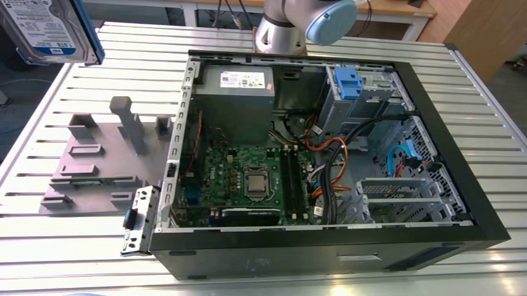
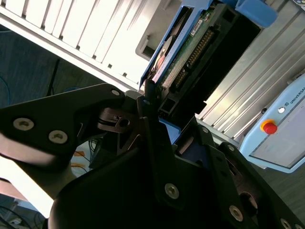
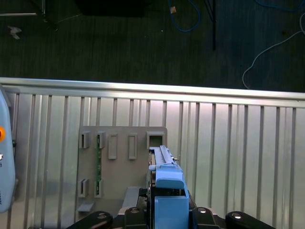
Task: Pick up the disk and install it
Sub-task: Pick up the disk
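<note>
One disk (image 2: 190, 52) is held in the claw (image 2: 167, 114), whose black fingers (image 2: 148, 119) are pressed against the blue frame at the disk's near end, so that the drive juts out beyond the fingertips with its green circuit board and connector edge exposed. In the first wrist view the same disk (image 3: 164, 176) is seen edge-on, rising from the claw (image 3: 167, 217) with its blue frame uppermost. In the exterior view the disk (image 1: 49, 28) is seen lifted clear of the table (image 1: 494, 123), label side shown, with nothing touching it from below. One grey fixture plate (image 3: 119, 162) with several upright slots is found on the slatted table directly beneath the claw, and one thin green board (image 3: 100, 160) stands in one of those slots. One open computer case (image 1: 461, 185) lies on its side on the same table, beside the fixture plate (image 1: 99, 166) and well apart from the claw. Inside the case one motherboard (image 1: 247, 172), one grey power supply (image 1: 234, 83) and one small blue latch piece (image 1: 346, 83) at the drive bay can be counted. One arm (image 1: 305, 24) is seen behind the case.
</note>
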Action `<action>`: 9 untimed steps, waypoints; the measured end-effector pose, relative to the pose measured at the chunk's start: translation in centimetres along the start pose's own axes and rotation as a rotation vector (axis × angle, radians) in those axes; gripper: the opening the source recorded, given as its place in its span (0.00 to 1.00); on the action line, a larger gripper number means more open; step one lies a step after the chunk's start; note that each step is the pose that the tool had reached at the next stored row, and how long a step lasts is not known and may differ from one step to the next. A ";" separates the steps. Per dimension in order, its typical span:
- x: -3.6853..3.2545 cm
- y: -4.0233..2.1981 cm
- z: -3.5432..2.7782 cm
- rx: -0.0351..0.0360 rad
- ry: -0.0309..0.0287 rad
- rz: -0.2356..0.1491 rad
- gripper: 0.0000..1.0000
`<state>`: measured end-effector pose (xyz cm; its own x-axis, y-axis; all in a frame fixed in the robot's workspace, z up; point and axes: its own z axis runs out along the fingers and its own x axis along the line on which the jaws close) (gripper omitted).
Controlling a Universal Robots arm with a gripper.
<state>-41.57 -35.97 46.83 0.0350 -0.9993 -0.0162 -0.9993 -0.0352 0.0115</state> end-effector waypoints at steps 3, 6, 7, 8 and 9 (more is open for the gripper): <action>0.00 0.00 -0.08 0.0000 0.0000 0.000 0.36; 0.00 0.00 -0.15 0.0000 0.0000 0.000 0.36; 0.00 0.00 -0.17 0.0000 0.0000 0.000 0.36; 0.00 0.00 -0.19 0.0000 0.0000 0.000 0.36; 0.00 0.00 -0.20 0.0000 0.0000 0.000 0.36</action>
<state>-41.57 -35.97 47.04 0.0351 -0.9993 -0.0162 -0.9993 -0.0353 0.0115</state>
